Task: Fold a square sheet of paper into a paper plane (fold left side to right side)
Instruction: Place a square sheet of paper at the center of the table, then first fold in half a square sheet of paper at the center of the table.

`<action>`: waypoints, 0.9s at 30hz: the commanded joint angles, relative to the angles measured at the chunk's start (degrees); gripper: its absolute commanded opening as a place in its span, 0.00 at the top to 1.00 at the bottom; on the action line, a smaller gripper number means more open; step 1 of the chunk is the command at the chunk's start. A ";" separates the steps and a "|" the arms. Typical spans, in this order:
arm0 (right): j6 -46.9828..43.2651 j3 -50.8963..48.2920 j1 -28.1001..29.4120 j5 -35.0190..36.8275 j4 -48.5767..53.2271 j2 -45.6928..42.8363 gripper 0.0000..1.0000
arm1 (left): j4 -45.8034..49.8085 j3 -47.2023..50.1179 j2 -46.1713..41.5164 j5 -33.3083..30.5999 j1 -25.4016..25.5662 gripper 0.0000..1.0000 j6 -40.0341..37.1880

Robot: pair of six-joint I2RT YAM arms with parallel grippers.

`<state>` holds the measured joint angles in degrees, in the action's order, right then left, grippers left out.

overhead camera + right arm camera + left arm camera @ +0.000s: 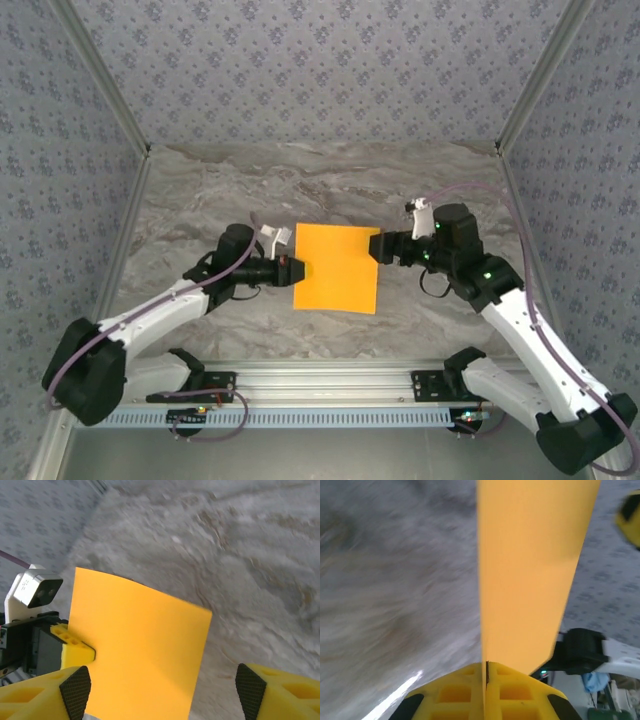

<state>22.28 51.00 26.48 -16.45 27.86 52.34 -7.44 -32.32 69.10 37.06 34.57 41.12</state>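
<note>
**Operator:** Location of the workpiece?

**Technician:** The square sheet of paper [336, 268] is held up above the centre of the tabletop [200, 190], between the two arms. It is unfolded, with no crease visible. It is lifted off the tabletop, not resting flat.

**Operator:** Claw status?

**Technician:** The left claw [297, 268] is at the sheet's 9 o'clock edge. In the left wrist view its yellow fingers [460, 692] are pressed together with the paper edge pinched between them. The right claw [377, 247] is at the 3 o'clock edge, toward the far corner. In the right wrist view its black pads [248, 689] stand spread wide apart with the sheet's edge between them, and they grip nothing.

**Operator:** Handling properties?

**Technician:** Judged thin, very light and limp. Expect it to sag or curl when carried by one edge, and to slide readily on the smooth stone-pattern surface. It probably creases permanently under any stray pinch, so restrict contact to the margins.

**Operator:** Recommended hold?

**Technician:** Grip mid-edge at 9 o'clock, as the left claw does now, and carry that edge over toward 3 o'clock. The opposite edge likely needs pinning so the sheet does not skid during the fold.
</note>
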 commanded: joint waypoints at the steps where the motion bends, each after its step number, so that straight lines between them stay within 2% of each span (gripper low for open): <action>1: 3.29 -4.98 -0.08 -0.42 -2.14 3.83 0.32 | 0.53 3.66 4.74 -3.30 -1.51 1.00 1.90; 3: 6.70 -8.37 0.30 -3.61 -6.96 7.50 0.49 | 1.43 4.62 6.81 -5.13 -2.17 1.00 0.37; 5: 9.80 -10.80 1.14 -6.64 -12.70 11.45 0.61 | 3.52 4.63 7.85 -7.20 -2.76 1.00 -1.08; 8: 11.94 -12.09 3.63 -7.16 -18.02 17.10 0.81 | 5.40 3.84 8.17 -7.29 -3.38 1.00 -2.73; 11: 13.24 -11.87 5.78 -6.92 -21.33 21.68 0.94 | 7.58 2.73 8.06 -7.95 -3.63 1.00 -4.49; 17: 17.20 -11.35 7.70 -8.13 -27.95 30.60 0.99 | 9.91 0.75 8.51 -9.11 -4.59 1.00 -6.32; 27: 17.34 -7.02 8.67 -9.75 -27.82 42.97 0.99 | 12.09 -3.84 12.38 -8.03 -4.56 1.00 -8.42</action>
<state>38.50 42.00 34.52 -25.12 0.56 93.21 2.37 -33.82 80.09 28.67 30.26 34.92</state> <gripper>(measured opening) 0.031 0.040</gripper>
